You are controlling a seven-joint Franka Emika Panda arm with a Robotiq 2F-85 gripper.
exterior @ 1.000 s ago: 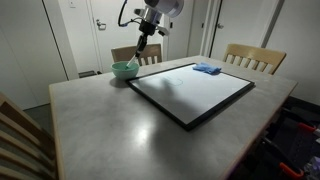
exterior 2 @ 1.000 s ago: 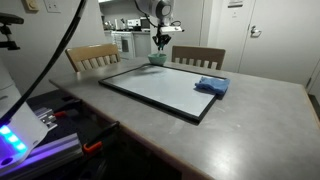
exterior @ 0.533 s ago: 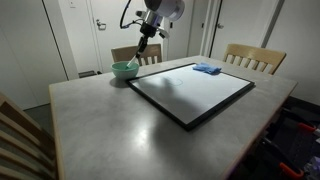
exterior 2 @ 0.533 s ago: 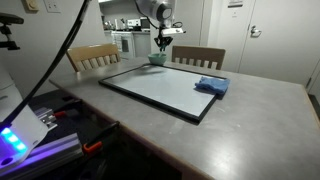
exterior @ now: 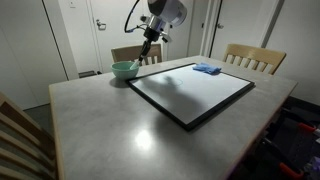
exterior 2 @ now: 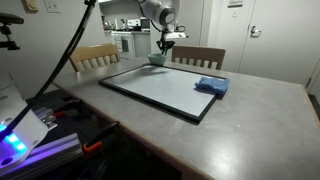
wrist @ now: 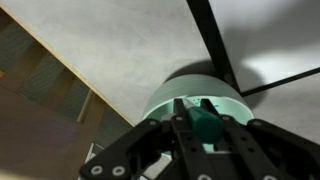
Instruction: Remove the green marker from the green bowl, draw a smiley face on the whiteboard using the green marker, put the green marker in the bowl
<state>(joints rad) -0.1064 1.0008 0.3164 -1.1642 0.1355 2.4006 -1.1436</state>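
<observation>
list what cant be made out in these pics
- marker: the wrist view shows only a green end; the gripper covers the rest. It is hard to make out in the exterior view facing the kitchen.
- bowl inside: the gripper blocks it in the wrist view; both exterior views are too low and far.
- whiteboard: cut off by the wrist view's edges.

1. An exterior view faces white doors across the smooth grey tabletop (exterior: 100,125), from a corner, at middle distance.
2. An exterior view faces a kitchen; both exterior views share the large black-framed whiteboard (exterior 2: 160,90).
3. Wrist view looks down, close, onto the round pale mint-green bowl (wrist: 160,100).
</observation>
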